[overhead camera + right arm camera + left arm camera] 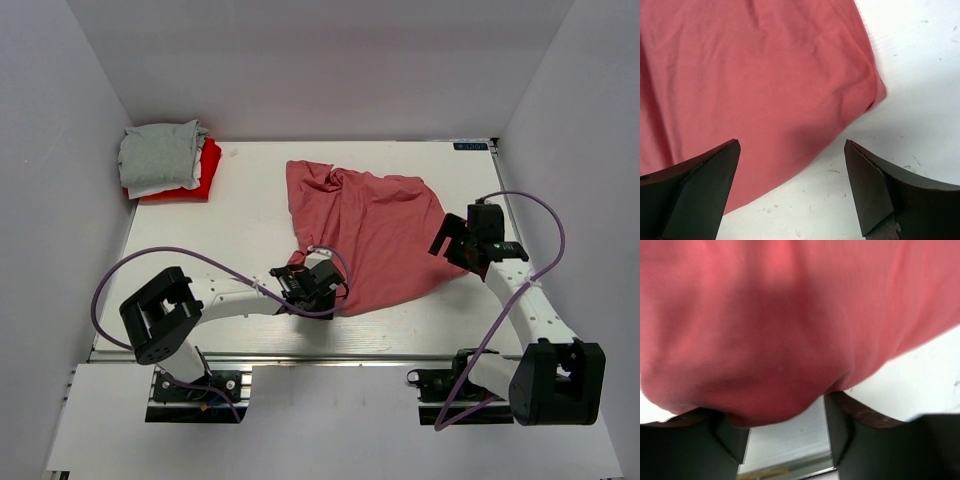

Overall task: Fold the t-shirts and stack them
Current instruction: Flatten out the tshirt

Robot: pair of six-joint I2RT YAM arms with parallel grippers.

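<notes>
Salmon-pink t-shirt (375, 230): left end effector (315, 280) parted astride near edge; right end effector (792, 145) wide open over right edge.

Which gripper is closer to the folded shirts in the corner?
Left. The left gripper is mid-table, front-right of the folded pile; the right gripper is beyond the pink t-shirt, farther right.

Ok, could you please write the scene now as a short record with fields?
pink shirt: unfolded, crumpled, middle of the table
grey shirt: folded, on top of the red shirt, far left corner
left end effector: at the pink shirt's near edge, jaws apart, cloth between them
right end effector: open, at the pink shirt's right edge
</notes>
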